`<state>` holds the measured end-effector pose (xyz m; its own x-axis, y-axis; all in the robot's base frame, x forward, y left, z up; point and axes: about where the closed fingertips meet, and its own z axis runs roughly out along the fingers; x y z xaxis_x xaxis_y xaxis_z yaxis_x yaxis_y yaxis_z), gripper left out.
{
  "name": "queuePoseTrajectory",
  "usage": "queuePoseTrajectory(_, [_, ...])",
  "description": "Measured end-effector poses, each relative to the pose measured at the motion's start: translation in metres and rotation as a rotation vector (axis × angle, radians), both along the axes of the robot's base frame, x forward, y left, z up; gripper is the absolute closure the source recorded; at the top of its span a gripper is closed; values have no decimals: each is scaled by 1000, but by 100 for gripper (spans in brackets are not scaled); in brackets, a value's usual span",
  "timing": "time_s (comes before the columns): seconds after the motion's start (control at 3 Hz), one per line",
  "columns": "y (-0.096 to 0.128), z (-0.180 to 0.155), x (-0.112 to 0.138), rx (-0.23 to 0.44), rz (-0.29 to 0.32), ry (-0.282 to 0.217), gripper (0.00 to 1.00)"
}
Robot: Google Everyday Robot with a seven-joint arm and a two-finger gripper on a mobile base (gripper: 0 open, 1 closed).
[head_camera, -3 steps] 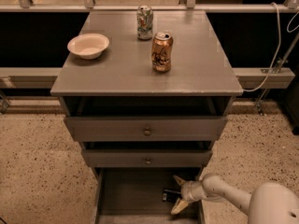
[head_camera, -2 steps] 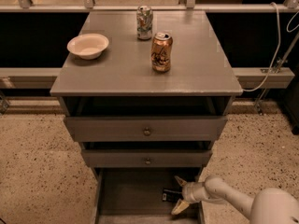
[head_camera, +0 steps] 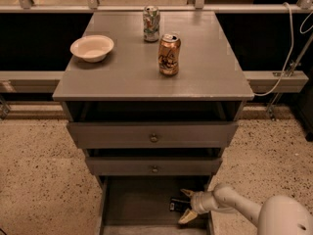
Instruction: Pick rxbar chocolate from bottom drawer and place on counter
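The bottom drawer point(head_camera: 132, 204) stands pulled open below the two knobbed drawers. On its floor at the right lies the rxbar chocolate point(head_camera: 177, 204), a small black wrapper. My gripper point(head_camera: 187, 205) reaches into the drawer from the right, with its pale fingers point(head_camera: 188, 216) open above and below the bar's right end. The white arm runs off to the lower right. The counter point(head_camera: 215, 67) is the grey top of the cabinet.
On the counter stand a copper-coloured can point(head_camera: 169, 54), a silver patterned can point(head_camera: 151, 23) behind it and a cream bowl point(head_camera: 92, 48) at the left. A white cable point(head_camera: 287, 58) hangs at the right. Speckled floor surrounds the cabinet.
The gripper has stayed at the bar in the bottom drawer, shifting only slightly. Nothing on the counter moved.
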<state>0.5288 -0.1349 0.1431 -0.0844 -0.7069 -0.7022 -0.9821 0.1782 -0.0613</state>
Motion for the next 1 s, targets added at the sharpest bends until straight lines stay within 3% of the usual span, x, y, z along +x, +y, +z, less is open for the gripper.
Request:
queuePoseTrajectory(0.67, [-3,-9,-4,9,-10,36,48])
queuePoseTrajectory(1.0, [-7,-11,-2,2,-22,37,46])
